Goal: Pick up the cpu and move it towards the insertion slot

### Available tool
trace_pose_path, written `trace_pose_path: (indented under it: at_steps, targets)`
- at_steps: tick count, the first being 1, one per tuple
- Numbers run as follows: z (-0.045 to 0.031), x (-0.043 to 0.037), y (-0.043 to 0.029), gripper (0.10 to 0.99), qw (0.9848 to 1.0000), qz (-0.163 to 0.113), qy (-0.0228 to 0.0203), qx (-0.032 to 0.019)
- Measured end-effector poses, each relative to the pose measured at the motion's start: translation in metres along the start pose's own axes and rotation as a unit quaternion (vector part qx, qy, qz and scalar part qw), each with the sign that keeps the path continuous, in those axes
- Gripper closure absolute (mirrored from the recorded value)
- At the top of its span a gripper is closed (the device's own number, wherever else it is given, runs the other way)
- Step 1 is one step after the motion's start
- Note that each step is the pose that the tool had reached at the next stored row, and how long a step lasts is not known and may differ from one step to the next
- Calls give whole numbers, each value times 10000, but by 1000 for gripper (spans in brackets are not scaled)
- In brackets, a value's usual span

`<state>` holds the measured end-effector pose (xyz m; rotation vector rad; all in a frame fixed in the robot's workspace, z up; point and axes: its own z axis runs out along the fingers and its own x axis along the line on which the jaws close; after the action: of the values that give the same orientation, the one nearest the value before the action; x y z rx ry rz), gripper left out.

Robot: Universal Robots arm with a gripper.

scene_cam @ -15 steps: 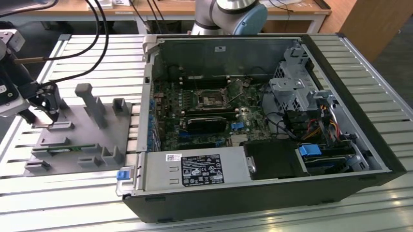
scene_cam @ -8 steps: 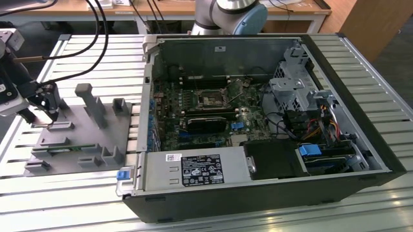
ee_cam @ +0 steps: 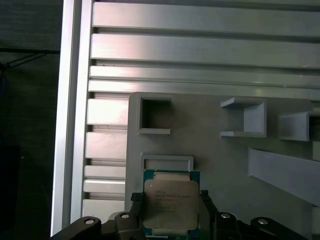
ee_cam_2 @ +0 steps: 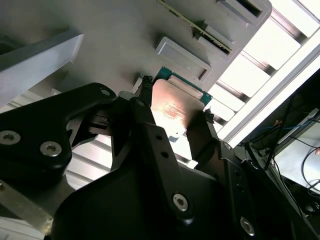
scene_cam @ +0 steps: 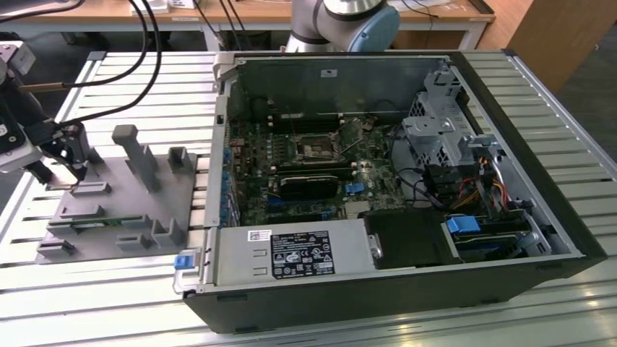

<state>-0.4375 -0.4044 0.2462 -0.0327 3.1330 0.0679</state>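
**end effector:** black two-finger gripper [scene_cam: 60, 170] hangs at nine o'clock in the exterior view. it is over the flat grey plastic fixture [scene_cam: 121, 217] with upright posts and pockets, which lies on the slatted aluminium table [scene_cam: 126, 79].

**jaws:** wide apart, closed on two opposite edges of the chip. one black fingertip [ee_cam_2: 145, 87] touches each side.

**task thing:** small flat square cpu [ee_cam: 171, 202], silvery metal top on a green base, sits level between the fingertips in both wrist views. it is just beside a shallow rimmed pocket [ee_cam: 166, 162] of the fixture. i cannot tell whether its underside has cleared the fixture.

**target:** the insertion slot [scene_cam: 316, 150] is a dark square socket on the green motherboard [scene_cam: 289, 189], inside the open black computer case [scene_cam: 540, 152]. it lies at three o'clock from the gripper in the exterior view, well apart.

**nearby:** a thin green memory strip [scene_cam: 92, 223] lies in the fixture at six o'clock from the gripper, apart from it.

**doing it well (judgement):**
- the grip is on thin edges only, so squeeze evenly and hold the chip flat. a tilt could let it slip or pivot.
- raise it straight up, since sideways travel while low risks snagging the pocket rim or the tall grey posts.
- on the way toward three o'clock, the case wall and the black cables [scene_cam: 144, 65] draped at twelve o'clock look like the things to clear.
- go slowly and steadily, with no jerks, and keep the metal top facing up.
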Motion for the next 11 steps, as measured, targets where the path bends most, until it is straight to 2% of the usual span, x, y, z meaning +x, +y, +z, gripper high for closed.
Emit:
trace_pose_path:
  at_steps: [11]
  targets:
    - [-37, 0, 4, 561, 10000, 0, 1, 0]
